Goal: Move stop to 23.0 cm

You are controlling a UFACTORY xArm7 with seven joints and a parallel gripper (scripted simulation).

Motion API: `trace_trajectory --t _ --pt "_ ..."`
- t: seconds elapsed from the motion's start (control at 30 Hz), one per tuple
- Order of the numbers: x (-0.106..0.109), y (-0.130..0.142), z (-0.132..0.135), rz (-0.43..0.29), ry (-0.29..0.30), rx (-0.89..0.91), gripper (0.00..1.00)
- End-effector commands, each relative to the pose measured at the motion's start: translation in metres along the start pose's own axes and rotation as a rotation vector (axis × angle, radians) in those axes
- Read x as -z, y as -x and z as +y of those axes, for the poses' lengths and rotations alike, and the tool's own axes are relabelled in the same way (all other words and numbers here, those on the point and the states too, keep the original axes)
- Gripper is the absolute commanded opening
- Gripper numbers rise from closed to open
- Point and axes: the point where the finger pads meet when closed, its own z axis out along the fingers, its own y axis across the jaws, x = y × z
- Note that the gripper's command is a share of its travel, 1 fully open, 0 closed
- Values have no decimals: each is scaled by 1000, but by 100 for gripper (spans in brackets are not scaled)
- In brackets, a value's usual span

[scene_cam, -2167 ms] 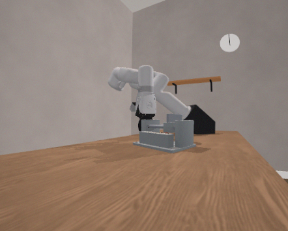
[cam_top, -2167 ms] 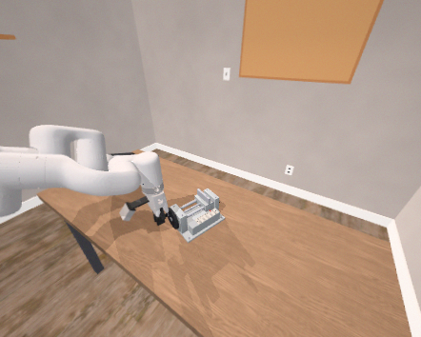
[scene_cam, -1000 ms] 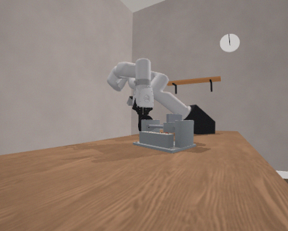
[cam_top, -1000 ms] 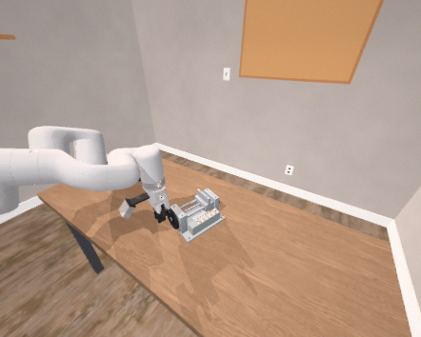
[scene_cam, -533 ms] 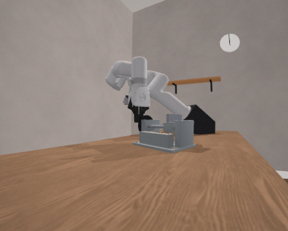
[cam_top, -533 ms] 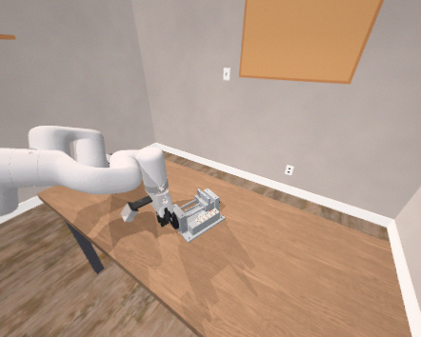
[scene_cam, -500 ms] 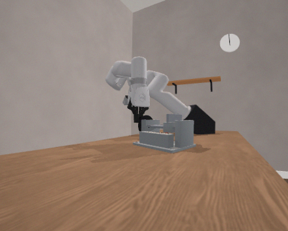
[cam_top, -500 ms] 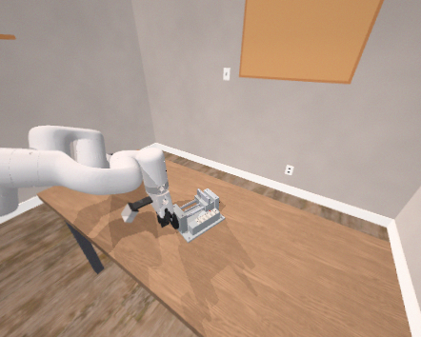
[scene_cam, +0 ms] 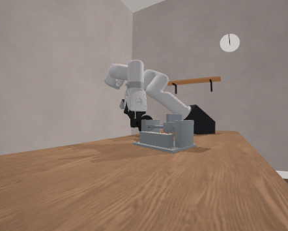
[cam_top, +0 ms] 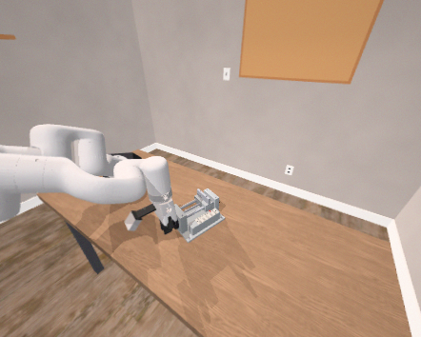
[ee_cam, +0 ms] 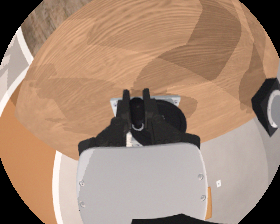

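With the narrowed jaws of the gripper (cam_top: 169,228) (scene_cam: 133,125) (ee_cam: 136,92) pointed down toward the counter (cam_top: 281,267) (scene_cam: 120,183) (ee_cam: 141,45), the handwheel's dark upright grip (ee_cam: 137,113) is held between the two fingers. Only a small opening is left between them, filled by that grip. The black handwheel (scene_cam: 147,118) (ee_cam: 175,116) is seen just beside the jaws, its disc spread to their right in the wrist view and partly covered by them. From above, it is largely hidden by the gripper.

Next to the jaws, on the wheel's far side, the grey fixture (cam_top: 205,226) (scene_cam: 156,139) (ee_cam: 174,100) is set flat on the counter. Farther from the jaws than the near end wall, a grey sliding block (scene_cam: 169,126) is carried on the fixture's rods. A pale scale strip (cam_top: 206,218) can be made out along the fixture's top, with a small red mark, but the setting is too small to be read. Well apart from the jaws, an angular black block (scene_cam: 200,121) is seen beyond the fixture in the exterior view.
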Motion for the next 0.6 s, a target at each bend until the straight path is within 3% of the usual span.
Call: trace_trajectory --t 0.0,0.57 --pt "-10 0 -1 0 0 1 6" --pt "-39 0 19 0 0 1 6"
